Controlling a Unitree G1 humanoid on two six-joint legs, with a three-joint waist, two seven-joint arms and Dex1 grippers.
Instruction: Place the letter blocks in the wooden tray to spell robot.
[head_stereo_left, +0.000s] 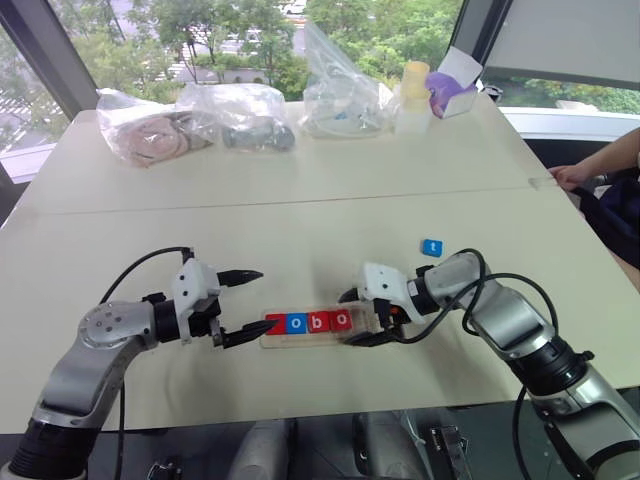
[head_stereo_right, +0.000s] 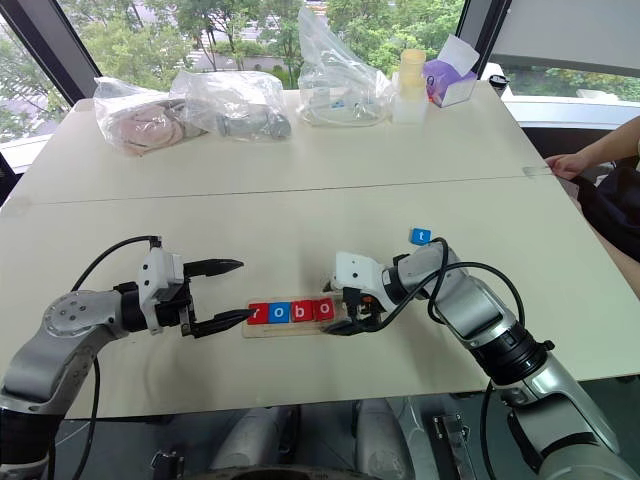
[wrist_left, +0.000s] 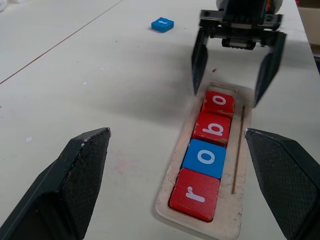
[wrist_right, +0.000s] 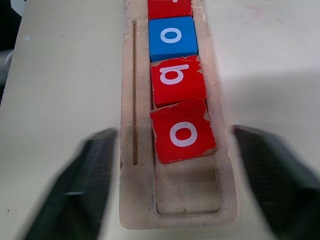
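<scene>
The wooden tray lies near the table's front edge, between my two grippers. In it, from left to right, sit a red r, a blue o, a red b and a red o, the last slightly askew. The slot at the right end is bare. A blue t block lies on the table behind and to the right of the tray. My right gripper stands open astride the tray's right end, over the red o and holding nothing. At the left end my left gripper is open and empty.
Clear plastic bags with contents, a pale bottle and a purple box line the table's far edge. A person's arm rests at the right edge. A seam runs across the tabletop.
</scene>
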